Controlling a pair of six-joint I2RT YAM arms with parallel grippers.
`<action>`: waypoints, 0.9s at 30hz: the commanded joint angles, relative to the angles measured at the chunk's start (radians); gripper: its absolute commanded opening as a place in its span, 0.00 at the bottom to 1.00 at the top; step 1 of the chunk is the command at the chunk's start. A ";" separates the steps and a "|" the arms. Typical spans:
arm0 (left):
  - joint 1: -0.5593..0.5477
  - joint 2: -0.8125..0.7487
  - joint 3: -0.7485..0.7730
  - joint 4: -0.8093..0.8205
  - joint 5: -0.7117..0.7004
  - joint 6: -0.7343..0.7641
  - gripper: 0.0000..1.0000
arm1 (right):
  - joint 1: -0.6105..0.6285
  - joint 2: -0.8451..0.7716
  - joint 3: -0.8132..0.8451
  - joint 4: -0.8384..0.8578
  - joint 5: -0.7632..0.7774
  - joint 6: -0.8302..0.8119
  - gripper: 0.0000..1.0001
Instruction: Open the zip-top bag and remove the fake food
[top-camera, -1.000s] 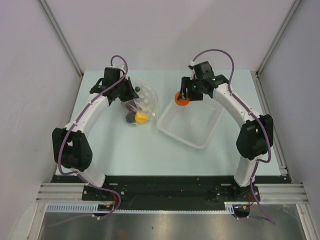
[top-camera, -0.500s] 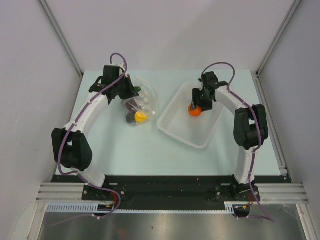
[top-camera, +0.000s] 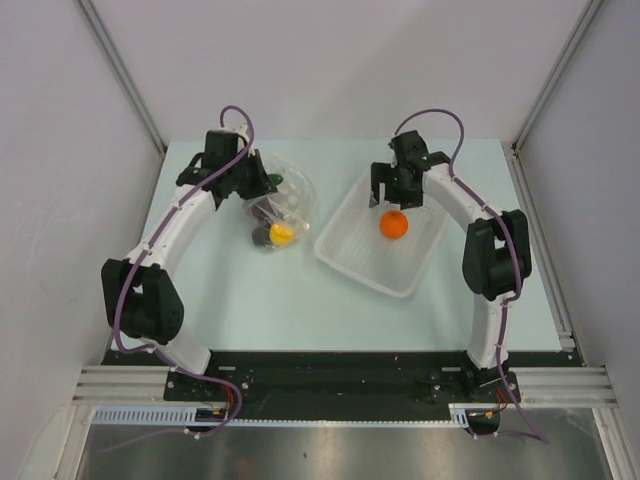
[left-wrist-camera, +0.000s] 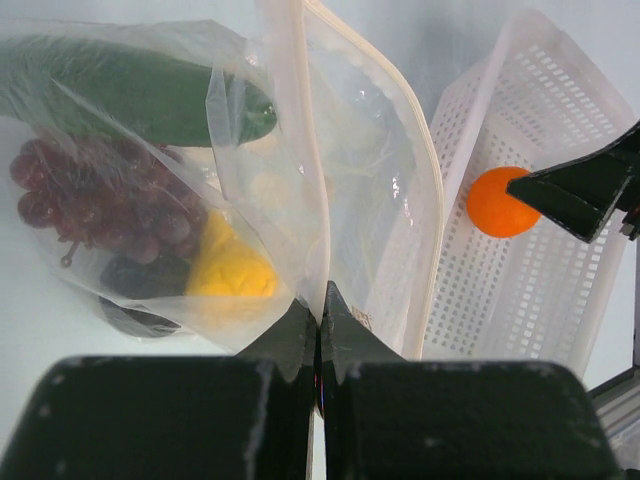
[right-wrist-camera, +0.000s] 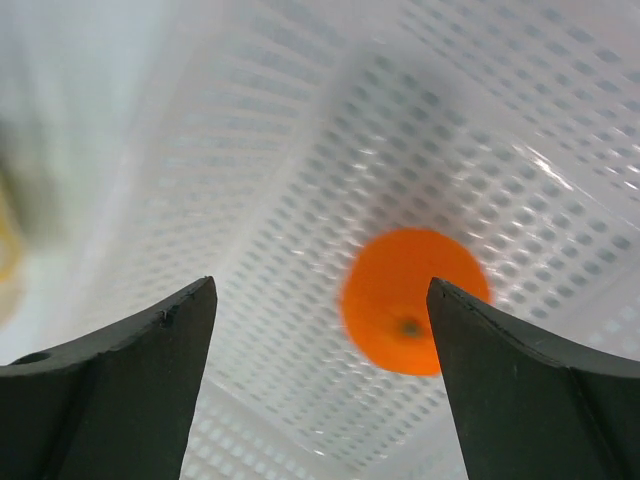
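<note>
The clear zip-top bag (top-camera: 282, 203) lies at the back left of the table with its mouth open (left-wrist-camera: 370, 170). Inside it show a green cucumber (left-wrist-camera: 140, 95), a dark red grape bunch (left-wrist-camera: 95, 195), a yellow fruit (left-wrist-camera: 232, 270) and a small dark fruit (left-wrist-camera: 135, 318). My left gripper (left-wrist-camera: 320, 300) is shut on the bag's edge (top-camera: 245, 190). The orange ball (top-camera: 393, 224) lies loose in the white basket (top-camera: 345, 255); it also shows in the right wrist view (right-wrist-camera: 412, 300). My right gripper (top-camera: 397, 190) is open and empty just above the ball (right-wrist-camera: 320, 300).
The white perforated basket (left-wrist-camera: 540, 290) stands right of the bag, tilted diagonally. Grey walls close in on the left, back and right. The arm bases sit at the near edge.
My right gripper carried the orange ball from beside the bag over the basket, opened, and the ball now lies in the basket. The left gripper has kept hold of the bag.
</note>
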 joint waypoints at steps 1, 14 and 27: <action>0.004 -0.054 0.017 0.003 0.010 0.021 0.00 | 0.117 -0.111 0.097 0.093 0.021 0.107 0.88; 0.004 -0.071 -0.003 0.027 0.014 0.032 0.00 | 0.288 0.110 0.276 0.489 -0.244 0.340 0.56; 0.003 -0.081 0.000 0.021 0.005 0.015 0.00 | 0.283 0.256 0.295 0.623 -0.304 0.540 0.45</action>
